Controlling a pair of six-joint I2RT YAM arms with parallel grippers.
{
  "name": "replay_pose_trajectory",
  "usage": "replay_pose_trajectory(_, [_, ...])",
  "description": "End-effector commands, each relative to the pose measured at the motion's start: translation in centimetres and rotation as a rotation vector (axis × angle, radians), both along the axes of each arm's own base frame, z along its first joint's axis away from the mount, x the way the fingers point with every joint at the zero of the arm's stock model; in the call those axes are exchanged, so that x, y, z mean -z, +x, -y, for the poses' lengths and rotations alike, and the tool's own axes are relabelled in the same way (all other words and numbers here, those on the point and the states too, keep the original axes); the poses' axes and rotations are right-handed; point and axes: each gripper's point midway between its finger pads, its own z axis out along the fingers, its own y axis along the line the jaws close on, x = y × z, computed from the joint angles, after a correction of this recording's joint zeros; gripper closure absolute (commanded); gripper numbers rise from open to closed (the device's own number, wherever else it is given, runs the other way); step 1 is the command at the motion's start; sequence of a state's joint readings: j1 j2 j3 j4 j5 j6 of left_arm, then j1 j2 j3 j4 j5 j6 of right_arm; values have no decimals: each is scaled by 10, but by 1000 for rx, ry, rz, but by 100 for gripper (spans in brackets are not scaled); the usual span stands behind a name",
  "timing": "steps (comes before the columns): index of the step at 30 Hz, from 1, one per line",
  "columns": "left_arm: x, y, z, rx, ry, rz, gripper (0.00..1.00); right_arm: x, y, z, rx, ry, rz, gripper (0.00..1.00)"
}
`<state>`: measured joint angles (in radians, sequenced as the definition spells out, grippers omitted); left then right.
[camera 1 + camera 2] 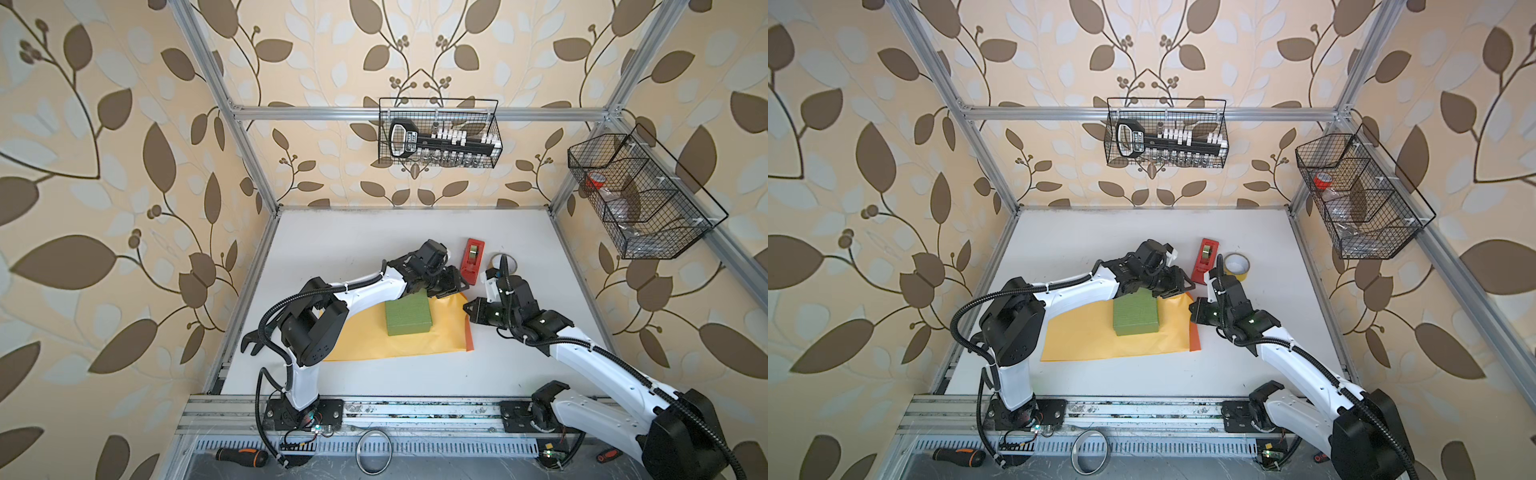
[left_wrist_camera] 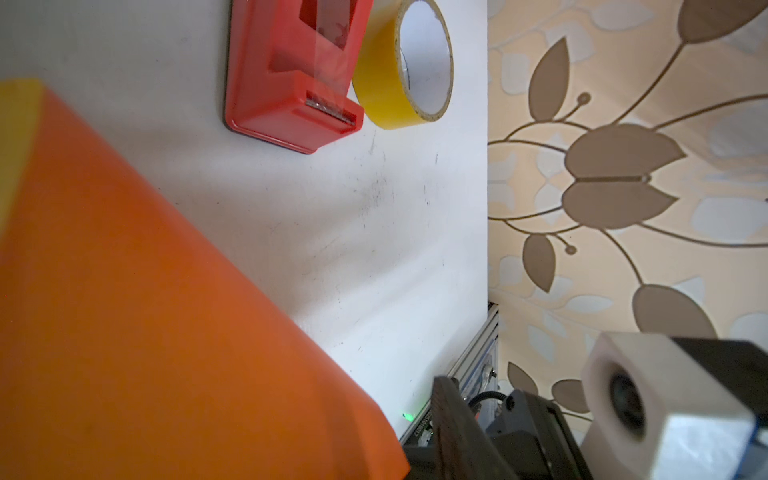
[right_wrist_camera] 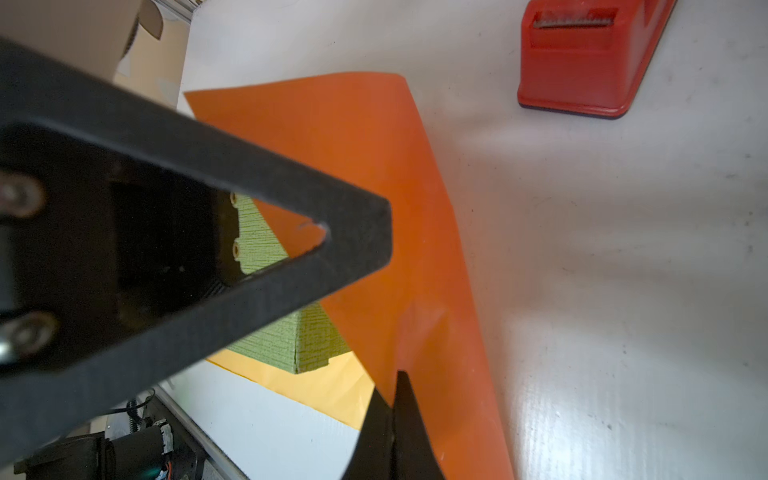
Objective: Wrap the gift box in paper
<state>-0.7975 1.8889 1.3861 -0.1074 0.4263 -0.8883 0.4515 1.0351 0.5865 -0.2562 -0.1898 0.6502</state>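
Observation:
The green gift box point(image 1: 407, 318) point(image 1: 1136, 318) lies on the paper point(image 1: 370, 343) point(image 1: 1088, 338), yellow side up, in both top views. The paper's right edge is turned up and shows its orange side point(image 1: 468, 334) point(image 3: 374, 166). My right gripper point(image 1: 466, 309) point(image 3: 392, 388) is shut on that raised edge. My left gripper point(image 1: 449, 291) point(image 1: 1177, 291) hovers at the paper's far right corner. In the left wrist view one finger point(image 2: 453, 419) stands a little apart from the orange sheet point(image 2: 145, 311), which hides the other finger. The jaws are partly open around the corner.
A red tape dispenser point(image 1: 471, 259) point(image 2: 291, 83) and a yellow tape roll point(image 1: 1236, 266) point(image 2: 403, 70) stand just behind the grippers. Wire baskets hang on the back wall point(image 1: 440, 133) and right wall point(image 1: 640, 199). A screwdriver point(image 1: 241, 456) and a ring point(image 1: 374, 451) lie by the front rail.

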Motion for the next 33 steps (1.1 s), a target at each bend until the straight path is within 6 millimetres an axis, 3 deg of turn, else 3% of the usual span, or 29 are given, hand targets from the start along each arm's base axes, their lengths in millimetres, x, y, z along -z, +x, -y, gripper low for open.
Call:
replay_pose_trajectory(1, [-14, 10, 6, -7, -19, 45, 66, -5, 5, -3, 13, 9, 18, 97])
replay_pose_trajectory(13, [-6, 16, 6, 8, 14, 70, 87, -5, 5, -7, 3, 12, 21, 95])
replay_pose_trajectory(15, [-11, 17, -1, 43, 34, 99, 99, -11, 2, -5, -15, -10, 34, 84])
replay_pose_trajectory(24, [-21, 1, -31, 195, -24, 90, 100, -53, -4, -3, -145, -20, 104, 41])
replay_pose_trajectory(28, [-20, -2, -58, 226, -55, 57, 100, -74, -5, -1, -190, -27, 150, 34])
replay_pose_trajectory(33, [-15, -4, -89, 230, -56, 29, 100, -80, 0, 4, -184, -43, 158, 33])
